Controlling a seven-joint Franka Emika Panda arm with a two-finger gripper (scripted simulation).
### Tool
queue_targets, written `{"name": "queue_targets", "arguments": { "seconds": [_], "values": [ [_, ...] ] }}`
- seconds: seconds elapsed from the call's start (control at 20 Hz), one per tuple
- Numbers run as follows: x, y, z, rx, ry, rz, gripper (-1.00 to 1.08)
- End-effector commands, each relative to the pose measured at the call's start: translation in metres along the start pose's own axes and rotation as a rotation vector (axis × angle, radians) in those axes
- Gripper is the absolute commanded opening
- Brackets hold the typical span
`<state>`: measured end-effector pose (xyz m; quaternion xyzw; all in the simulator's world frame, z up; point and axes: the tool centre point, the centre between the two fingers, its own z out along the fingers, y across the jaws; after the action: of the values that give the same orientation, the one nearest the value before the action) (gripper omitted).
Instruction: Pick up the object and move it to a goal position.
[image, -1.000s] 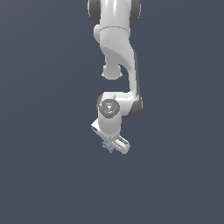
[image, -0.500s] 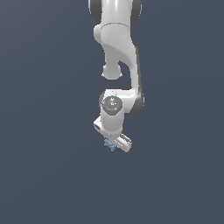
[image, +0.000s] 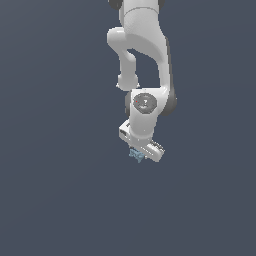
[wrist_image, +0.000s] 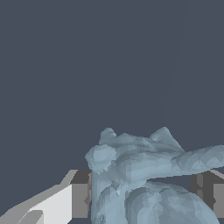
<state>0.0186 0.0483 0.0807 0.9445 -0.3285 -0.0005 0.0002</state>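
Note:
The object (image: 135, 155) is a tiny pale blue-grey spiky lump, sticking out just under the white hand in the exterior view. In the wrist view the object (wrist_image: 140, 175) fills the space between the two fingers (wrist_image: 78, 199), which press on it from both sides. My gripper (image: 139, 152) is shut on the object. The arm hangs down from the upper middle of the exterior view.
A plain dark grey-blue surface (image: 60, 190) lies all around the arm. No goal marker shows in either view.
The hand with the object has shifted slightly toward the exterior view's right and a little up. The object stays held.

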Motion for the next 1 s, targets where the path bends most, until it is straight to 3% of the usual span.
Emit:
{"name": "queue_targets", "arguments": {
  "seconds": [0.0,0.6,0.95],
  "values": [
    [-0.023,-0.007,-0.014,0.001,0.000,-0.001,-1.00],
    [-0.145,-0.043,-0.087,0.000,0.002,-0.001,-1.00],
    [-0.196,-0.060,-0.119,0.000,0.002,-0.001,-1.00]
  ]
}}
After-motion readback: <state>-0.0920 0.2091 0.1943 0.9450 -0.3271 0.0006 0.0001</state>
